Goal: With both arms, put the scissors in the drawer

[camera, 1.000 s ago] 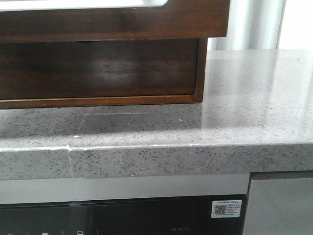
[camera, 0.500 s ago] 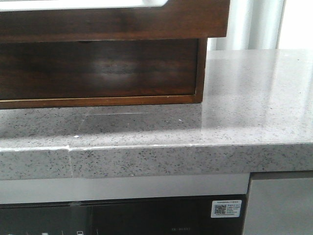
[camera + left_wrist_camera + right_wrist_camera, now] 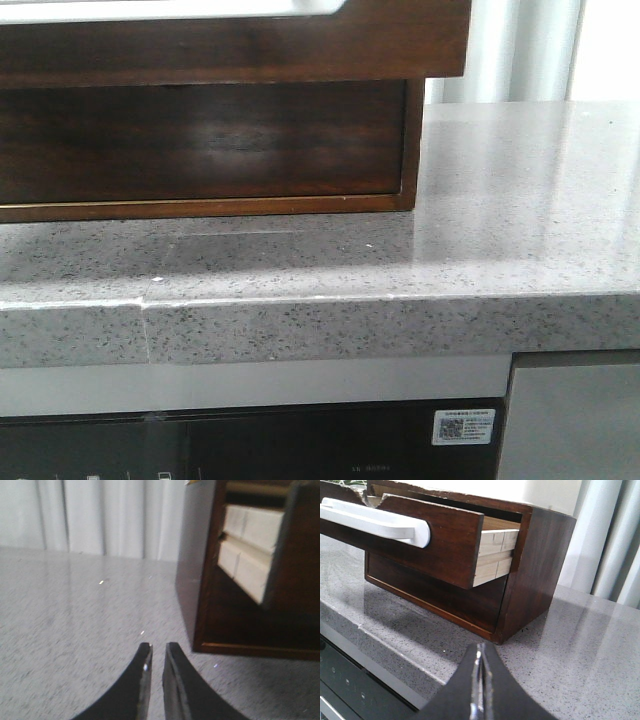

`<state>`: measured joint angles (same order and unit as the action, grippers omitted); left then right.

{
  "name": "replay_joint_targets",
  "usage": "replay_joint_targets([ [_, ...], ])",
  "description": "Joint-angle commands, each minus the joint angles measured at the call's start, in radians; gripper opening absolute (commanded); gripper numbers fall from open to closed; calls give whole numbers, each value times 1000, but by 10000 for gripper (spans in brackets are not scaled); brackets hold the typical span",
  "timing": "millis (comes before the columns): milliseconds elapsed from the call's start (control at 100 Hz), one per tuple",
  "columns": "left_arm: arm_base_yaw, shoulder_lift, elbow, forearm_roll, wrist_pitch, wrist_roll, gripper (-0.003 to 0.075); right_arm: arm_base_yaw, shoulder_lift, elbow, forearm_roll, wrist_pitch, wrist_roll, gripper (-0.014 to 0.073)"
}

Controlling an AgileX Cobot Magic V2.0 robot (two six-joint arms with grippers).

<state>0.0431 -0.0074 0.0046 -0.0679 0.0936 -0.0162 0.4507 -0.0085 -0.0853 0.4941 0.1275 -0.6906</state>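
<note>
No view shows the scissors. The dark brown drawer point(image 3: 250, 45) stands pulled out of its wooden cabinet point(image 3: 200, 140), with a white handle point(image 3: 380, 522) along its front and pale wood sides point(image 3: 495, 555). In the left wrist view the drawer's pale side point(image 3: 250, 545) shows from the cabinet's other end. My left gripper point(image 3: 158, 647) hovers over the counter beside the cabinet, its fingers a narrow gap apart with nothing between them. My right gripper point(image 3: 481, 647) is shut and empty, in front of the cabinet's corner near the counter's front edge. Neither arm shows in the front view.
The cabinet sits on a grey speckled countertop point(image 3: 520, 200) whose front edge point(image 3: 400, 325) overhangs a black appliance point(image 3: 250, 445) with a QR sticker point(image 3: 462, 426). White curtains point(image 3: 100, 515) hang behind. Bare counter lies to the cabinet's right.
</note>
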Motion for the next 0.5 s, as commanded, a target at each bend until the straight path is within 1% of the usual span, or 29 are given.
replay_joint_targets([
  [0,38,-33,14,15,1,-21,3,-5,-20,-27,6,-78,-3,-102],
  [130,55,-33,14,37,124,-42,3,-5,-20,-27,6,-78,-3,-103],
  [200,55,-33,14,37,163,-44,3,-5,-20,-27,6,-78,-3,-102],
  [490,55,-33,16,41,181,-44,3,-5,-20,-27,6,-78,-3,-103],
])
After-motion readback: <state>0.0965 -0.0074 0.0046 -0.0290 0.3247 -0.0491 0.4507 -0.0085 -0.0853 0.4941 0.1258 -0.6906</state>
